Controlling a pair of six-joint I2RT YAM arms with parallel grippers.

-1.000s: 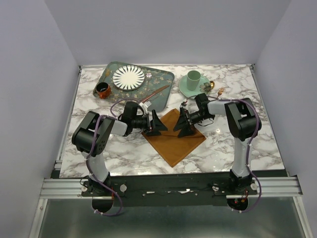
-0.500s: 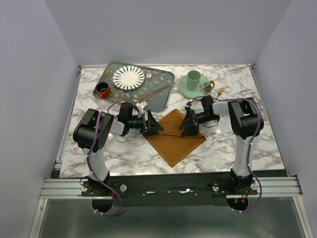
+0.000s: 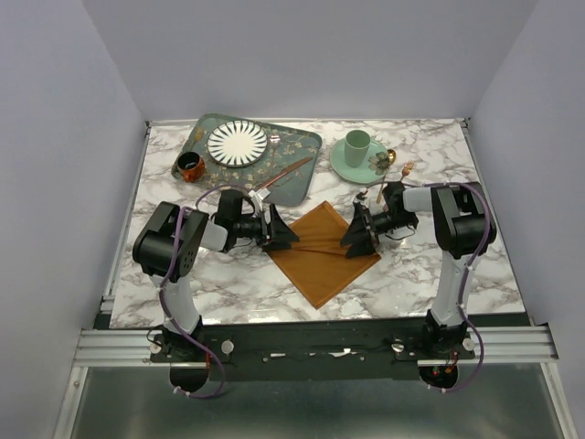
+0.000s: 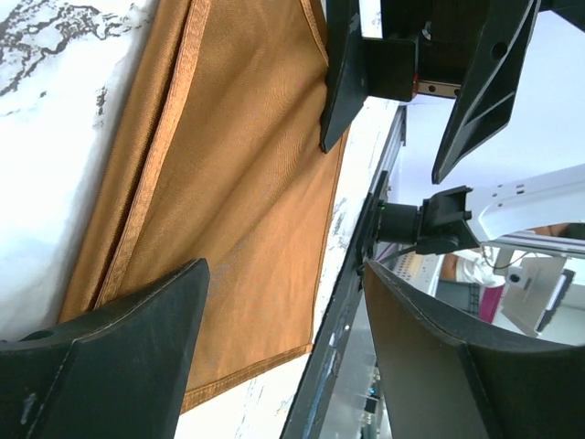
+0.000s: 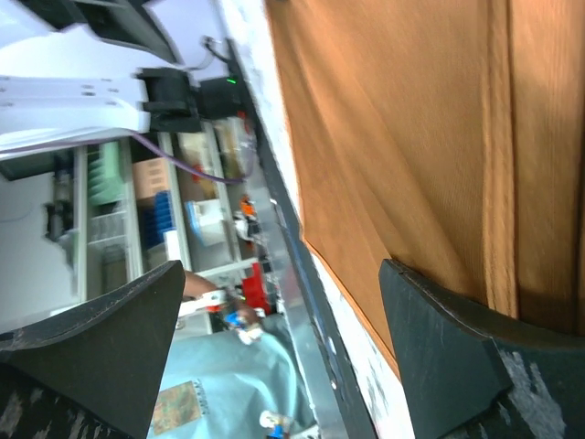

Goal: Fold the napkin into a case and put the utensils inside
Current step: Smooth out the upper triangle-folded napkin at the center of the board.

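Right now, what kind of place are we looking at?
Probably a robotics lab cell staged as a dinner setting: a marble-look table, plain walls boxing it in, a plate and cup set out, and storage shelves past the table edge.

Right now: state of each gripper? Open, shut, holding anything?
Left gripper: open, holding nothing, at the left side of the napkin.
Right gripper: open, holding nothing, at the napkin's right side.

Napkin point(image 3: 320, 256) flat on marble table point(image 3: 228, 283); jaws at left, right corners.
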